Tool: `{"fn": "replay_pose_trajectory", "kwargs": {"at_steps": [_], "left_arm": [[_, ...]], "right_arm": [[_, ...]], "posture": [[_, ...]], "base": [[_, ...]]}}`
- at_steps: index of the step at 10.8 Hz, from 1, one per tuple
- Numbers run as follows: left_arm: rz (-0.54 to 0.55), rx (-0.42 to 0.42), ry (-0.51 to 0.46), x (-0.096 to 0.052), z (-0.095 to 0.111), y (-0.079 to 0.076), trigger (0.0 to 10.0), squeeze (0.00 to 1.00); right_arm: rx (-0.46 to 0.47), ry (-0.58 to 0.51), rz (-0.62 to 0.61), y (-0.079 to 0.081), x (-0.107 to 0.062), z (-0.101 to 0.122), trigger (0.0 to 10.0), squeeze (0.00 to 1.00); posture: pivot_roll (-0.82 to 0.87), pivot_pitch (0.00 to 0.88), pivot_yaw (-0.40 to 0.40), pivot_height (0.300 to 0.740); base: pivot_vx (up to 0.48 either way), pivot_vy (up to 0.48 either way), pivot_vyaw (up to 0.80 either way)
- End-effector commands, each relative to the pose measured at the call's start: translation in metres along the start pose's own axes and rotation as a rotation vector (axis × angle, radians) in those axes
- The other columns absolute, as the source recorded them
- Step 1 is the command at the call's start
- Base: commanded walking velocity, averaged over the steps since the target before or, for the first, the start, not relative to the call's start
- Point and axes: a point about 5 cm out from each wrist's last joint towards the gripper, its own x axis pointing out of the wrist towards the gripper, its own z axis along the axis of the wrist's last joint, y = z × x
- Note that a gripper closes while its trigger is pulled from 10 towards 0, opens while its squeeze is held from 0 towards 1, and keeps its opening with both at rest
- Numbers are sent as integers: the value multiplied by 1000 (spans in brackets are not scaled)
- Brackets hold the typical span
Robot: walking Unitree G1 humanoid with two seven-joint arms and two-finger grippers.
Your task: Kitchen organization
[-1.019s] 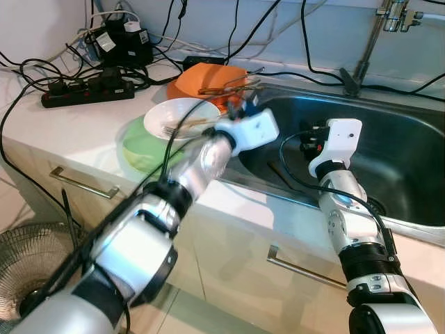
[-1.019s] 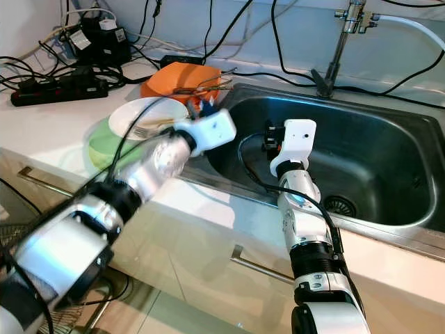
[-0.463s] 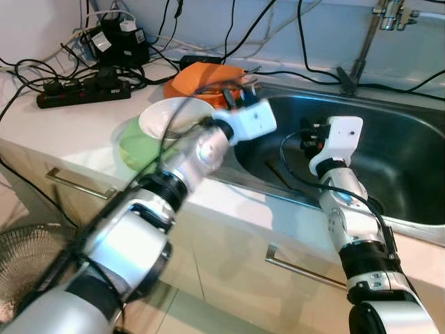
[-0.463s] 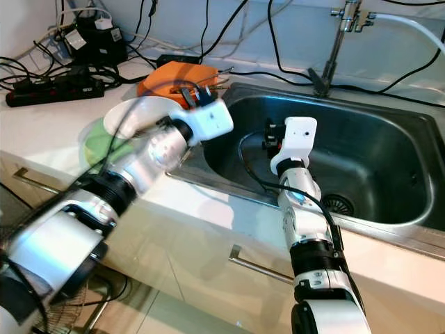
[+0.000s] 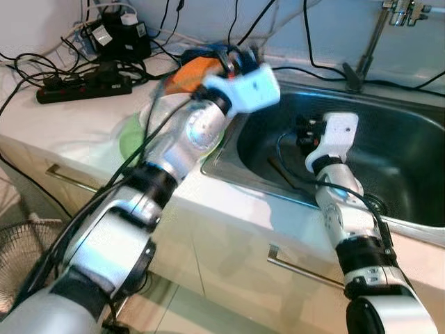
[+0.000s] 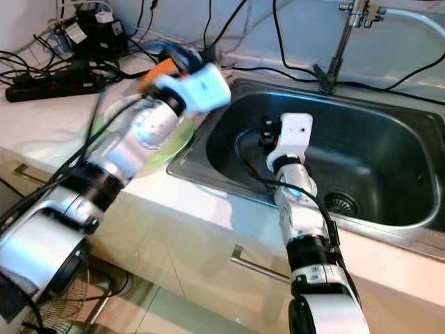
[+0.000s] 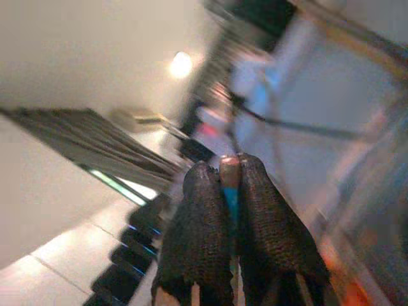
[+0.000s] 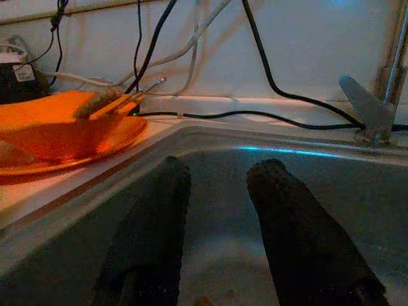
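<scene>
My left gripper (image 5: pixel 233 58) is raised over the worktop beside the orange bowl (image 5: pixel 186 75), and it is blurred by motion. In the left wrist view its fingers (image 7: pixel 197 236) are shut on a thin utensil with a blue part (image 7: pixel 229 194). A white bowl (image 5: pixel 161 113) sits on a green plate (image 5: pixel 131 141), partly hidden behind the left arm. My right gripper (image 5: pixel 300 132) hangs inside the steel sink (image 5: pixel 396 142), open, with nothing between its fingers (image 8: pixel 156 217). The orange bowl (image 8: pixel 48 131) holds a few utensils (image 8: pixel 118 99).
A dark stick (image 5: pixel 281 174) lies on the sink floor near the drain (image 6: pixel 341 204). The tap (image 5: pixel 368 42) stands behind the sink. A power strip (image 5: pixel 76 87), chargers and several cables crowd the back left of the worktop. Cabinet handles (image 5: pixel 302 270) run below the edge.
My left gripper has risen from the white bowl almost straight up with the thin utensil held. The right gripper has hardly moved.
</scene>
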Motion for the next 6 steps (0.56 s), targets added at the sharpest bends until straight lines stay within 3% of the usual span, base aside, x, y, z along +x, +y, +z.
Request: {"fn": "replay_pose_trajectory", "kwargs": {"at_steps": [1, 3, 5, 6], "left_arm": [[96, -19, -51, -1, 6, 15, 10000, 0], [173, -189, -169, -9, 23, 27, 10000, 0], [156, -423, -202, -15, 30, 23, 10000, 0], [160, -474, -205, -17, 31, 23, 10000, 0]], "right_arm": [[4, -7, 4, 1, 3, 3, 10000, 0], [-17, -20, -20, -12, 5, 8, 10000, 0], [-39, -55, -23, -23, 5, 18, 10000, 0], [-48, -67, -19, -27, 5, 20, 10000, 0]], "posture": [[140, 35, 40, 740], [138, 41, 40, 740], [125, 38, 50, 740], [120, 26, 52, 740]], "base": [[0, 0, 0], [0, 0, 0], [0, 0, 0], [0, 0, 0]]}}
